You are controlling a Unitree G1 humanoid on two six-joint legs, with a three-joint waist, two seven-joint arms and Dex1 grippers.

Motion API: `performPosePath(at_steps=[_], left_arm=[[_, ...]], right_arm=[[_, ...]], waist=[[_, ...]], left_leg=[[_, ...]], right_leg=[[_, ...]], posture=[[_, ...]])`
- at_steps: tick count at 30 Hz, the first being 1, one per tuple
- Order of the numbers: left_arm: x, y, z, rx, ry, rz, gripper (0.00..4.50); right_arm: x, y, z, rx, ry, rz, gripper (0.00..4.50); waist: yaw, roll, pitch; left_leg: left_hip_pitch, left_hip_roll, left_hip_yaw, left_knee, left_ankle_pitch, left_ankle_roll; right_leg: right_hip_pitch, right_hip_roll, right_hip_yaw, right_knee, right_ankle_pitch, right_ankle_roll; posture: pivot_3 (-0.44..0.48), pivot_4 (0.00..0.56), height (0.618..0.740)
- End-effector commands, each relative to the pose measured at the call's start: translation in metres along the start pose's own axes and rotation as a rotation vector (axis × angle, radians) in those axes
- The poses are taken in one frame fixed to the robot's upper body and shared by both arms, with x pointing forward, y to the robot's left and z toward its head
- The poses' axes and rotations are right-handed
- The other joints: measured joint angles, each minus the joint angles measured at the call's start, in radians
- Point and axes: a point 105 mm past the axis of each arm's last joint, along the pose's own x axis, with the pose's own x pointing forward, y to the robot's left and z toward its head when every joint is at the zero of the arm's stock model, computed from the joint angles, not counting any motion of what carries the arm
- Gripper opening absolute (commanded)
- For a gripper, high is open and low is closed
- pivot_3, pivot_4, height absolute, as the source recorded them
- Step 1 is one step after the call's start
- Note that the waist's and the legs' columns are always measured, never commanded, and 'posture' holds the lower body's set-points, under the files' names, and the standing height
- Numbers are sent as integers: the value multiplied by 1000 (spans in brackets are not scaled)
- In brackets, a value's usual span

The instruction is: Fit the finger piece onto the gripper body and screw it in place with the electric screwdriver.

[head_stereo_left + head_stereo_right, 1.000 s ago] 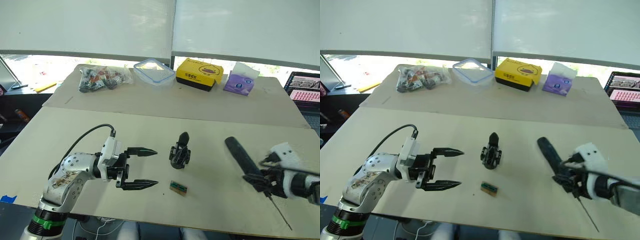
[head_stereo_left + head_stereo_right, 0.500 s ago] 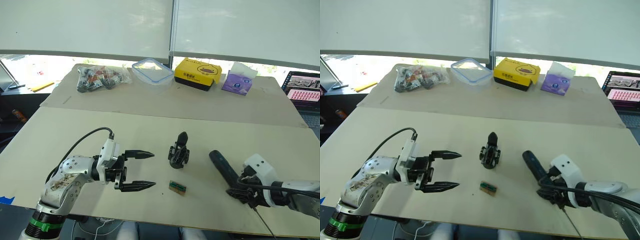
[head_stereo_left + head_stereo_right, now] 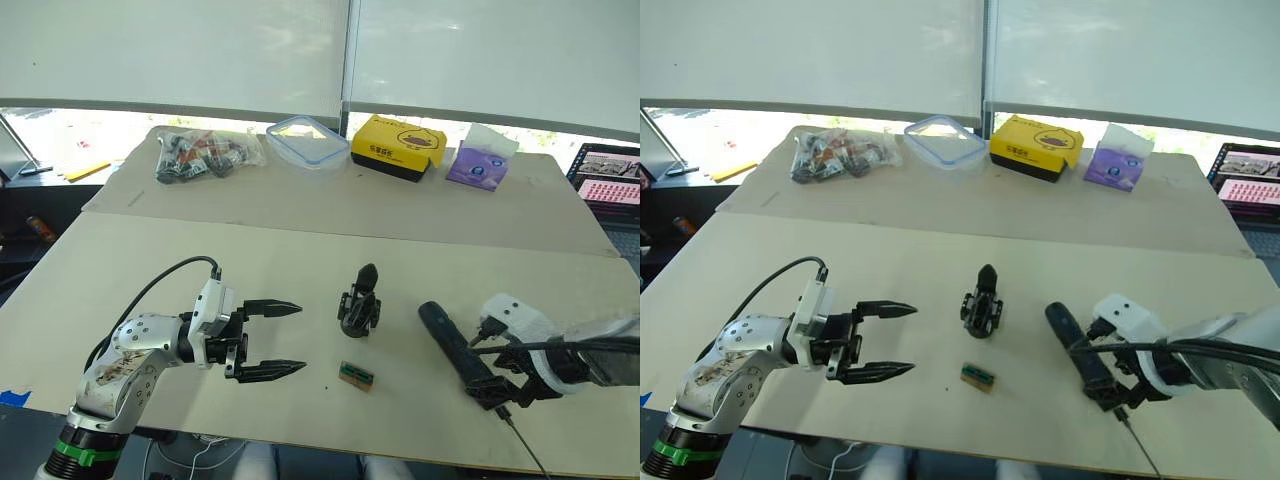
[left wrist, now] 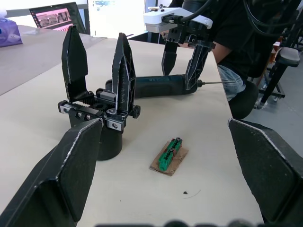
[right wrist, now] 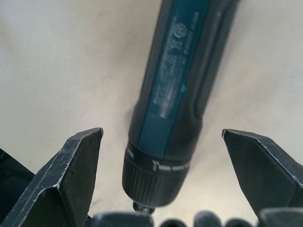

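Office-like lab, cardboard-topped tables (image 3: 300, 200), roller blinds (image 3: 180, 50), office chair (image 4: 284, 61), monitor (image 3: 607, 172)

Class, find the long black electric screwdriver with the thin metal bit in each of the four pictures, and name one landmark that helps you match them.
Left eye view: the electric screwdriver lies on the table, right of the gripper body.
Right eye view: same place, under the right gripper.
Left wrist view: lying beyond the gripper body.
Right wrist view: between the open fingers.
Shared landmark: the small green-and-brown block, seen in both eye views and the left wrist view.

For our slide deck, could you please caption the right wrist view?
Right gripper, fingers open, straddling the bit end of the electric screwdriver lying on the beige table.
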Motion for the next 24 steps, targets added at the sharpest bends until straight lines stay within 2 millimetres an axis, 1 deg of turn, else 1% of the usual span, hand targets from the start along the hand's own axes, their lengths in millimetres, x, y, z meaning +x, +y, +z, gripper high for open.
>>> performPosePath(at_steps=[1, 3, 7, 10, 14, 15, 18, 21, 24], left_arm=[[1, -1, 7, 43, -10, -8, 4500], [3, -3, 8, 46, -16, -16, 4500], [6, -10, 5, 34, -14, -61, 4500], [7, -14, 4, 24, -15, -75, 4500], [7, -14, 3, 28, -16, -72, 4500], [7, -14, 3, 30, -15, -72, 4500], [7, -13, 3, 34, -15, -70, 4500], [7, -12, 3, 35, -14, -72, 4500], [9, -11, 2, 40, -17, -75, 4500]], right_arm=[[2, -4, -3, 7, 52, -15, 4472], [7, -6, -6, 35, 71, -1, 4472], [13, -13, -12, 42, 128, -39, 4472], [14, -11, -12, 16, 144, -34, 4472], [15, -7, -16, 0, 167, -23, 4472], [16, -7, -19, 3, 177, -26, 3951], [18, -8, -25, 7, 198, -32, 2949], [17, -12, -24, 14, 188, -57, 1939], [10, -21, -22, 44, 160, -89, 1913]], waist=[[0, 0, 0], [0, 0, 0], [0, 0, 0], [0, -2, 0], [0, -2, 0], [2, -2, 0], [4, -2, -1], [4, -2, -1], [7, -2, -1]], left_leg=[[0, 0, 0, 0, 0, 0], [-1, 0, 0, 0, 0, 0], [-6, 0, 0, 1, 0, 0], [-6, 0, 0, 2, 0, 0], [-6, 0, 0, 2, 0, 0], [-6, 0, 0, 2, 0, 0], [-6, 0, 0, 2, 0, 0], [-6, 0, 0, 2, 0, 0], [-6, 0, 0, 2, 0, 0]], right_leg=[[-1, 0, 0, 0, 0, 0], [-6, 0, 0, 0, 0, 0], [-7, 0, 0, 3, 1, 0], [-7, 0, 0, 3, 1, 0], [-7, 0, 0, 3, 1, 0], [-7, 0, 0, 3, 0, 0], [-8, 0, 0, 2, 0, 0], [-8, 0, 0, 2, 0, 0], [-7, 0, 0, 2, 0, 0]], posture=[[0, 150, 740], [0, 150, 740], [0, 150, 740], [0, 150, 740], [0, 150, 740], [0, 150, 740], [0, 150, 740], [0, 150, 740], [0, 150, 740]])
